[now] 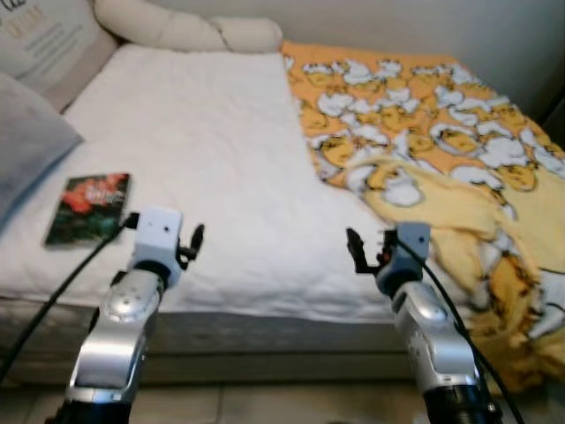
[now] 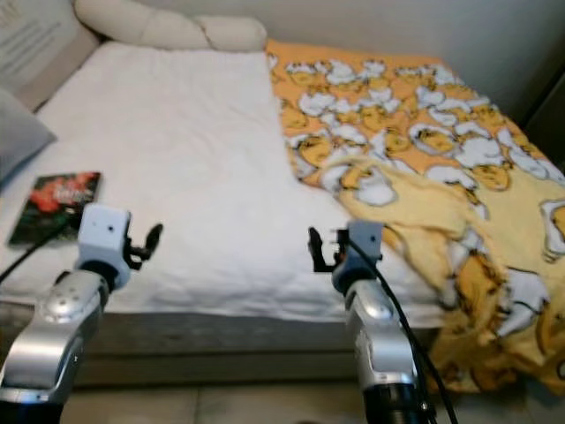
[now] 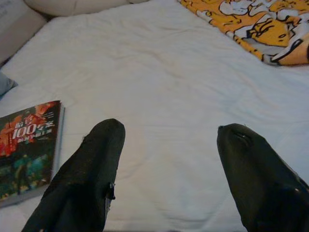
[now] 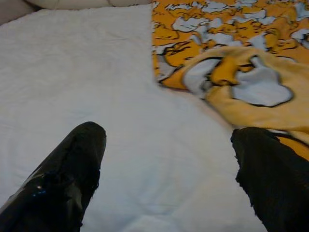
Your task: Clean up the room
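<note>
While the yellow-and-orange cartoon-print blanket [image 1: 441,168] lies rumpled over the right half of the bed [image 1: 203,159], spilling off its front edge, I see a book [image 1: 88,208] flat on the white sheet near the left front corner. My left hand [image 1: 181,243] hovers open just right of the book, and my right hand [image 1: 371,247] hovers open beside the blanket's bunched fold. Pillows [image 1: 185,31] sit at the head.

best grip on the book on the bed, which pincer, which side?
Left pincer, fingers open, sits nearest. The dark-covered book with red artwork lies flat on the white quilted bedcover, near the bed's front left edge. Probably come from the robot's side and pinch its near edge, since a flat book offers only thin edges.
</note>
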